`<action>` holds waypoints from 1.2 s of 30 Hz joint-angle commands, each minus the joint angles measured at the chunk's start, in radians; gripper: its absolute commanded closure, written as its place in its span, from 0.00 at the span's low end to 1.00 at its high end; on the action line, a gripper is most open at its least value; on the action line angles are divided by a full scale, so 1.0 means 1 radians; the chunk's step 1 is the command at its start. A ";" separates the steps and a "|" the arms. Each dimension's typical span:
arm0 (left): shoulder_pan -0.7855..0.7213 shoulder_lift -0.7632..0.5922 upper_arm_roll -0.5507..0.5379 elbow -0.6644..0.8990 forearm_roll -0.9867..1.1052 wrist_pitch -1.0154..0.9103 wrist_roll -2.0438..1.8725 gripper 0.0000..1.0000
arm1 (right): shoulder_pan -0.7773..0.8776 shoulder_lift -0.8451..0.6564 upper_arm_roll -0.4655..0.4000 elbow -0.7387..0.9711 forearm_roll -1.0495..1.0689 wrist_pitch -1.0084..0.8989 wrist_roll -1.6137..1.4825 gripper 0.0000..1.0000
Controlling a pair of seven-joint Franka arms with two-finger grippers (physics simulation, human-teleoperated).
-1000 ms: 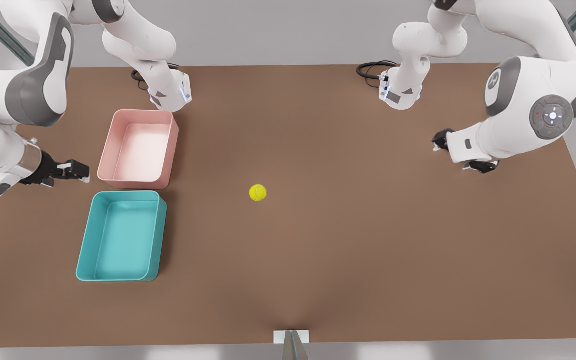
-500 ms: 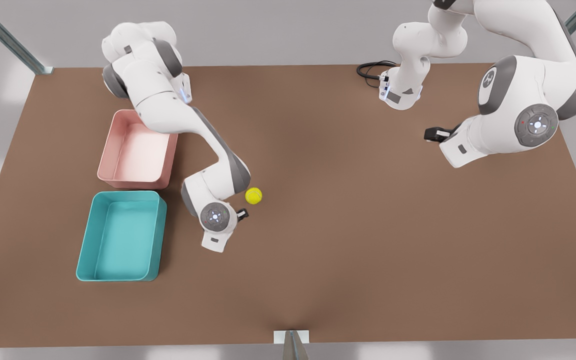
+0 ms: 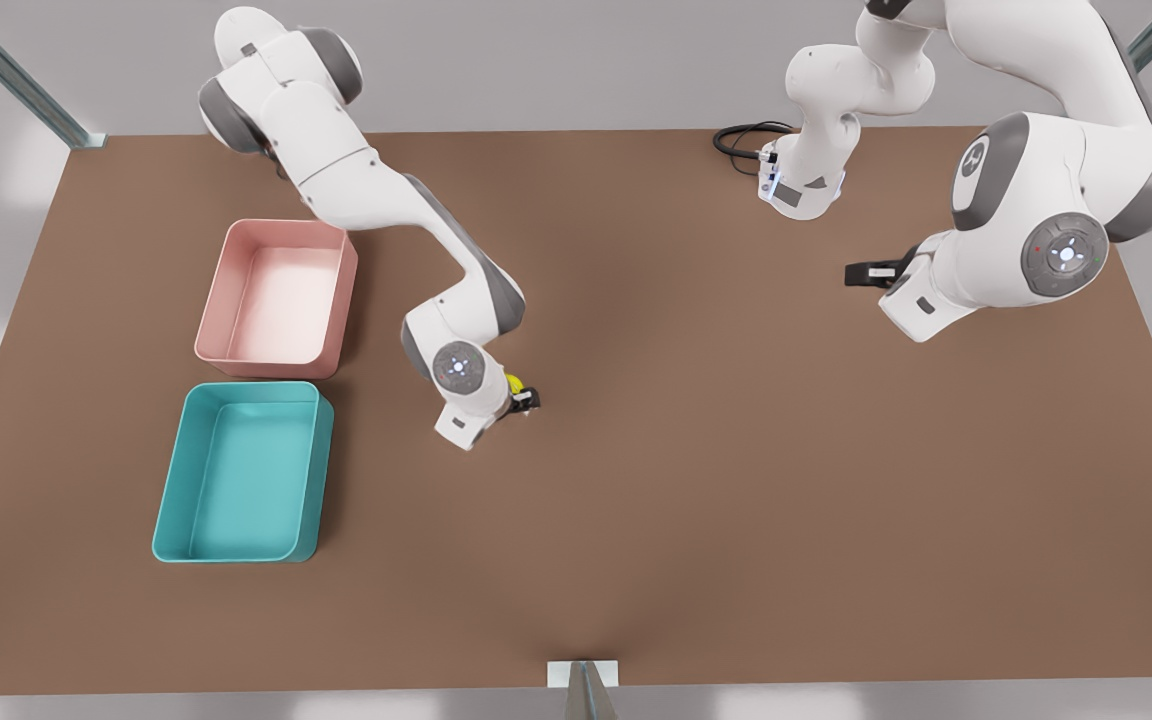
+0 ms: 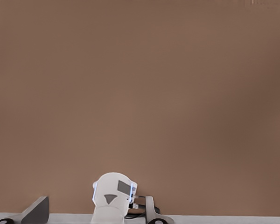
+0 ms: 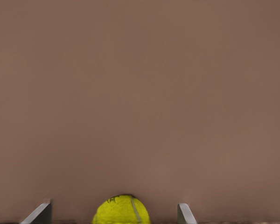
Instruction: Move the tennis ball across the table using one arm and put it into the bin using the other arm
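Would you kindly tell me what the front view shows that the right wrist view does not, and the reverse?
Front view alone: the teal shallow rectangular plastic bin, the pink rectangular plastic tray beside it, and the waiting left hand toward the front view's right.
Right wrist view alone: the thin curved seam on the small yellow-green fuzzy tennis ball, and clear gaps between it and the fingers either side.
Shared: the ball, the open right hand straddling it, and the flat matte brown table.

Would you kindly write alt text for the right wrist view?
A small yellow-green fuzzy tennis ball sits on the flat matte brown table, between the right gripper's two open grey fingertips, with a gap on each side.
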 commanded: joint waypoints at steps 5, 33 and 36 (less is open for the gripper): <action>-0.001 -0.001 0.000 0.000 -0.001 -0.011 -0.137 0.00 | 0.012 -0.057 -0.005 -0.134 0.014 0.119 0.293 0.00; -0.004 0.004 -0.002 -0.018 -0.001 -0.007 -0.141 0.00 | 0.056 0.062 -0.002 -0.160 0.013 0.166 0.311 0.00; -0.006 0.004 -0.002 -0.021 -0.001 -0.007 -0.141 0.00 | 0.056 0.061 -0.002 -0.174 0.014 0.168 0.311 0.00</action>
